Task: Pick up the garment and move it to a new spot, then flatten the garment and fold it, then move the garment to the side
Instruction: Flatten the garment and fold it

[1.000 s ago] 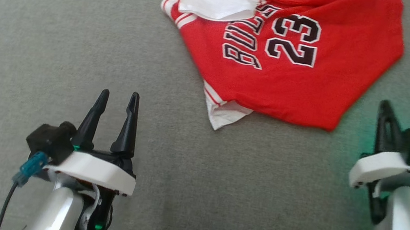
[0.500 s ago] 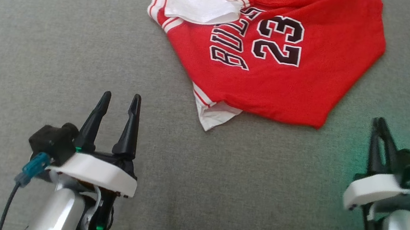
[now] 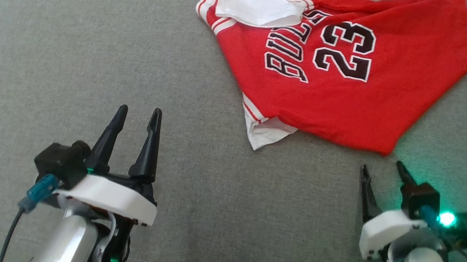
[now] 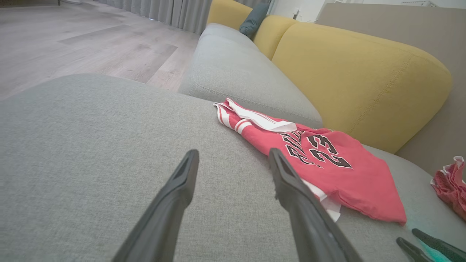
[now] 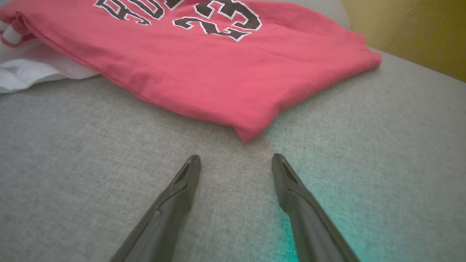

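Head view: the jersey (image 3: 337, 96) lies on the far half of the grey sofa cushion (image 3: 86, 56), doubled over itself with white lining showing, not spread flat. Its long axis runs across the view. The striped, white-lined opening points to the robot's left and the plain red end to its right; one corner tapers toward the robot. The left pincer (image 3: 139, 109) stands apart and empty, well short of the cloth. The right pincer (image 3: 382, 166) is also apart and empty, just beside that near corner. Left wrist view: the jersey rests before the yellow backrest (image 4: 346, 72), with a second red garment (image 4: 451, 182) off to the side. Right wrist view: the red corner sits just ahead of the parted fingers, untouched. Judgement: flattening, neat folding and moving aside remain; whether relocation is complete cannot be told.
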Robot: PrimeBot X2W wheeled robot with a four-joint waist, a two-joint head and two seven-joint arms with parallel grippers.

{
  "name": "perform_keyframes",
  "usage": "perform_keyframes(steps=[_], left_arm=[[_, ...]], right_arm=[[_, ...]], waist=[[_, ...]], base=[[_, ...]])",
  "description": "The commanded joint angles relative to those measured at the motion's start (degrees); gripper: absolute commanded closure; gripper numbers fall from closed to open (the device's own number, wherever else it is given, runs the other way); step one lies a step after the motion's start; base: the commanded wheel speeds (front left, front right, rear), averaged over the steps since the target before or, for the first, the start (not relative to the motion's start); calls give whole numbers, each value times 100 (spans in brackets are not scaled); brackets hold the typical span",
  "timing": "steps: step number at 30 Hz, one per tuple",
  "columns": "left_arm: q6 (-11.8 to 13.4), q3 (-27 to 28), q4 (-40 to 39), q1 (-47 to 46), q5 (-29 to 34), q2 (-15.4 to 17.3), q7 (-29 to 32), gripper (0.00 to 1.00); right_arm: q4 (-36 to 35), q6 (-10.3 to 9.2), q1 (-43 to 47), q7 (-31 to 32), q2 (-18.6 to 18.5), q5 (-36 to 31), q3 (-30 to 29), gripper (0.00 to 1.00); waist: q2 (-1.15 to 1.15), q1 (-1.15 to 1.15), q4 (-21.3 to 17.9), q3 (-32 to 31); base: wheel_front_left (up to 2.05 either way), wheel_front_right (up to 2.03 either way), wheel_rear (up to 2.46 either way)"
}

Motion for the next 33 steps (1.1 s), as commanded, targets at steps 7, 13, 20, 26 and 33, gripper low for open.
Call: perform_keyframes(steps=[7,13,20,26,33], left_arm=[[20,133,-220,-135,0,28,-70,0],[25,146,-211,-166,9,28,-70,0],[34,185,-193,-180,30,28,-70,0],[44,224,-203,-134,49,28,-70,0],[51,240,-230,-70,23,28,-70,0]], right_arm=[[482,37,-802,-255,-3,-261,-167,0],[751,37,-1126,-525,-3,-323,-442,71],[768,37,-1331,-733,-3,-219,-672,100],[232,37,-1164,-777,-3,-407,-929,100],[-744,37,-625,-576,-22,-861,-1439,100]], waist=[[0,0,105,130],[0,0,146,182],[0,0,72,168],[0,0,-76,91],[0,0,-312,21]], base=[[0,0,0],[0,0,0],[0,0,0],[0,0,0],[0,0,0]])
